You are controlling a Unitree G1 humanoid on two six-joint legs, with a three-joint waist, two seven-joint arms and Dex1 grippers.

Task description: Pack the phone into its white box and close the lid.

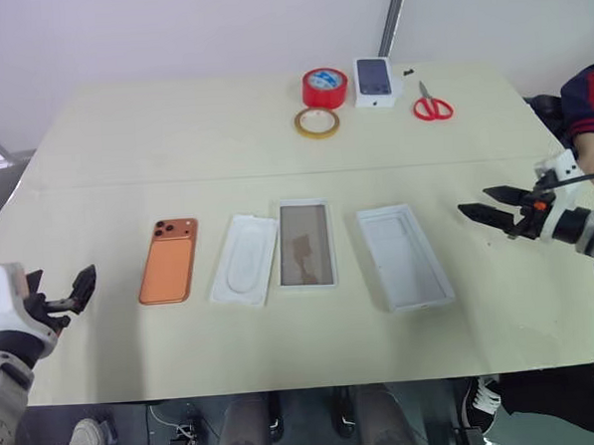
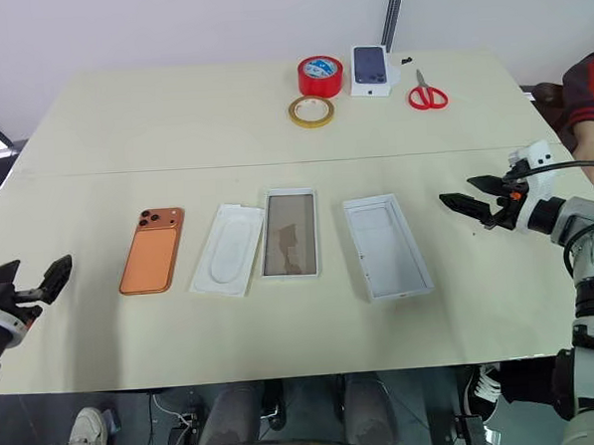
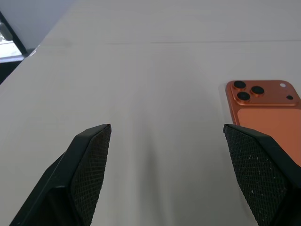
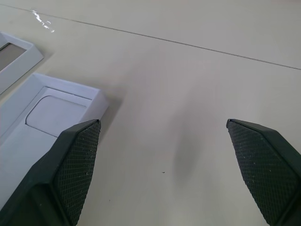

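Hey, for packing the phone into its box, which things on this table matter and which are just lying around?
For the job:
phone
white box
lid

Lying about:
insert
red tape
yellow tape
small box
scissors

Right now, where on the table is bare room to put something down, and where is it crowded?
Bare: the wide band between the front row and the tape rolls, and the ends outside the phone and the lid. Crowded: the row itself, where phone, insert, white box and lid lie close, and the far edge by the scissors.
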